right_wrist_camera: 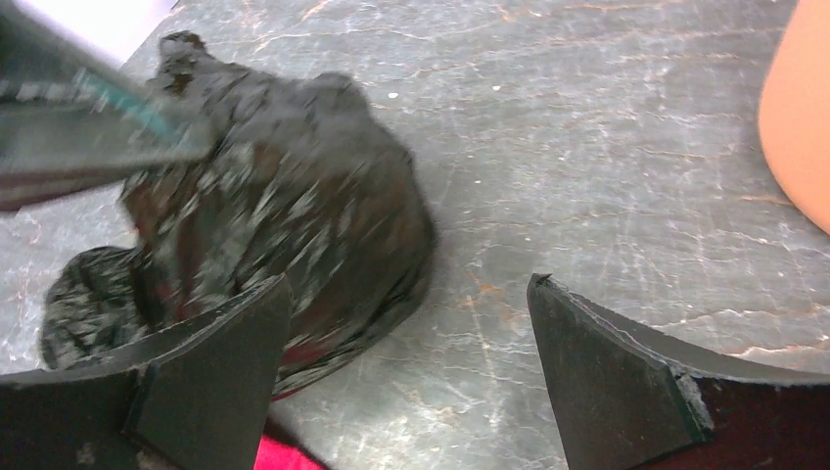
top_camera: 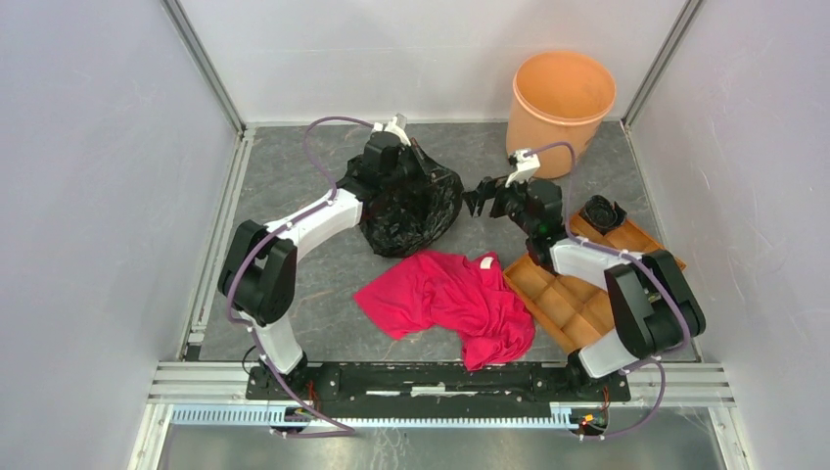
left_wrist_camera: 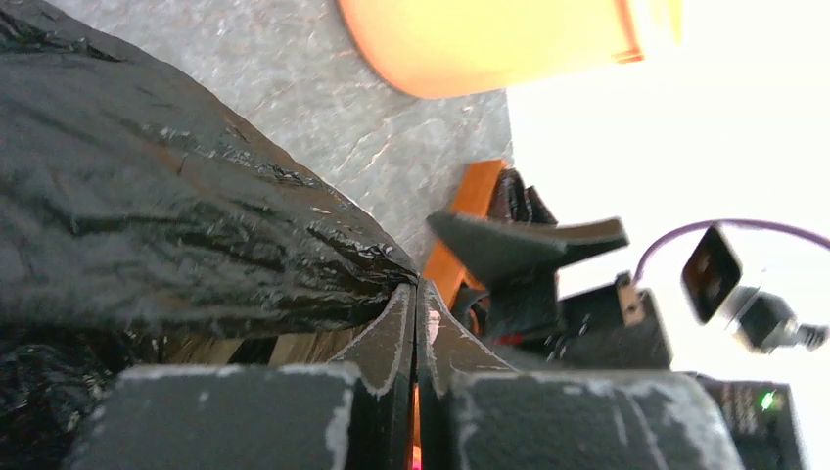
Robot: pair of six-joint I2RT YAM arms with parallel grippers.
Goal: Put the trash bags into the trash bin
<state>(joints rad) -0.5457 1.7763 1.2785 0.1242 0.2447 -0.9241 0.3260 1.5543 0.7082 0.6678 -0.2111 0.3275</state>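
Note:
The black trash bag point(top_camera: 411, 204) hangs crumpled over the grey table, left of the middle. My left gripper point(top_camera: 396, 157) sits on its far top, with the jaws shut on a fold of the film point(left_wrist_camera: 416, 286). The bag fills the left of the left wrist view point(left_wrist_camera: 147, 215). My right gripper point(top_camera: 480, 201) is open and empty just right of the bag, with bare table between its fingertips point(right_wrist_camera: 409, 284); the bag point(right_wrist_camera: 294, 215) hangs to its left. The pale-orange trash bin point(top_camera: 563, 98) stands upright at the back right and shows in both wrist views point(left_wrist_camera: 489, 44) point(right_wrist_camera: 798, 117).
A red cloth garment point(top_camera: 450, 299) lies in front of the bag. A brown compartment tray point(top_camera: 577, 289) lies at the right under the right arm, with a small black item point(top_camera: 602, 212) in its far corner. White walls enclose the table.

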